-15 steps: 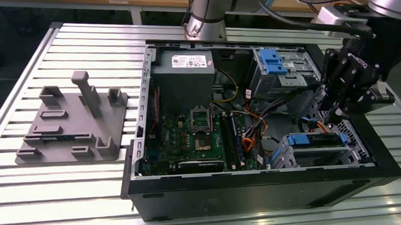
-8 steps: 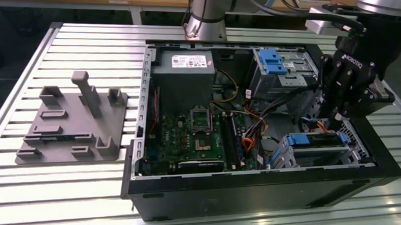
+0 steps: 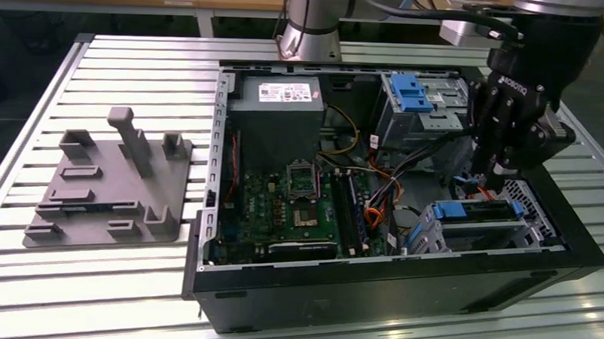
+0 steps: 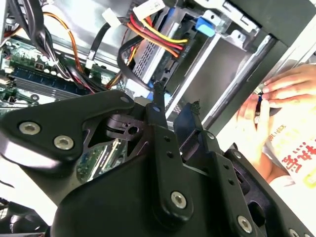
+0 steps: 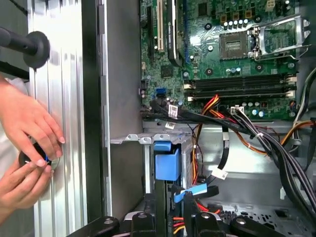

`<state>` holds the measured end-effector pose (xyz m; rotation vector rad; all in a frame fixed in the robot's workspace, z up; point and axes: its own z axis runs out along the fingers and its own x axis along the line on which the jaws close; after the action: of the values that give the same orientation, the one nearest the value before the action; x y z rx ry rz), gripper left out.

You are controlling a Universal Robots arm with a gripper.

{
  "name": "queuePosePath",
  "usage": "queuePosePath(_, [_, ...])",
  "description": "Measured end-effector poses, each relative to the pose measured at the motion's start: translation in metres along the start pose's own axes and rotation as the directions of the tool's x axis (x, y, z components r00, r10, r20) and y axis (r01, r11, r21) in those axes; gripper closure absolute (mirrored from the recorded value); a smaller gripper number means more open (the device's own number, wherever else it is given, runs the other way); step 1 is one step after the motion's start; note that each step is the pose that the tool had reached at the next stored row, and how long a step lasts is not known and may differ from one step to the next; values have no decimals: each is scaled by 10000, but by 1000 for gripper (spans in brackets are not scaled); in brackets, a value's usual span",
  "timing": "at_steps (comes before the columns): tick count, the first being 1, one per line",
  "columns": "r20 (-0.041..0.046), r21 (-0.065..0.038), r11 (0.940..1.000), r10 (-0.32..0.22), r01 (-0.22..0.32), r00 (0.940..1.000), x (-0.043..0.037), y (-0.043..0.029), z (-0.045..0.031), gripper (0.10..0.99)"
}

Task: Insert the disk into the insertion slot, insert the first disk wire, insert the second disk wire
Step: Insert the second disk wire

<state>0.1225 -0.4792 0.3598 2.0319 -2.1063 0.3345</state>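
The disk (image 3: 478, 213), grey with a bright blue carrier, lies inside the insertion slot (image 3: 529, 226), the low silver cage in the case's corner at the exterior view's right. My gripper (image 3: 495, 175) hangs just above that cage and is open. In both wrist views its fingertips (image 4: 158, 94) stand apart with nothing gripped. A black cable with a blue-tabbed connector (image 5: 190, 191) lies right beside the gripper (image 5: 170, 212). The carrier's blue end (image 5: 167, 160) shows in the cage. A red, yellow and black wire bundle (image 4: 155, 34) runs past a white label over the cage.
The open computer case (image 3: 379, 281) sits on a slatted metal table (image 3: 134, 66). A taller silver cage with a blue clip (image 3: 410, 94) stands behind the gripper. A grey fixture plate (image 3: 111, 185) lies at the exterior view's left. A person's hands (image 5: 27, 138) hold a small round object outside the case wall.
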Motion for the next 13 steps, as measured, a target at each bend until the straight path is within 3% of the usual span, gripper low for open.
queuePosePath(3, [-127,5,10000,-3,3,9999,-20,8,34,729])
queuePosePath(7, [-220,8,10000,-6,6,9998,-49,14,69,729])
queuePosePath(13, [-392,35,10000,-72,74,9992,-177,37,60,729])
